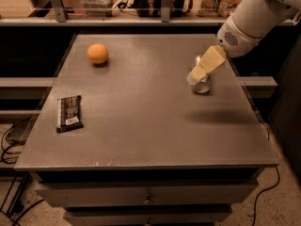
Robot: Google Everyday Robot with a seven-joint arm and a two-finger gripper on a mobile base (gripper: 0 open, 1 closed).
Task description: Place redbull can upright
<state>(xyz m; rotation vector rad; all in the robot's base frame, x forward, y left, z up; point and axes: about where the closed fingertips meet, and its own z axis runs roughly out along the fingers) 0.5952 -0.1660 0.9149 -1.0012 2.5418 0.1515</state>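
The redbull can (pixel 202 85) lies on its side on the right part of the grey table (pixel 141 126), its shiny round end facing the front. My gripper (pixel 196 75), cream coloured on a white arm, hangs over the can from the upper right and covers most of its body. I cannot tell whether it touches the can.
An orange (pixel 98 53) sits at the back left of the table. A dark snack bar (pixel 69 113) lies near the left edge. A shelf with clutter runs behind the table. Cables lie on the floor at the left and right.
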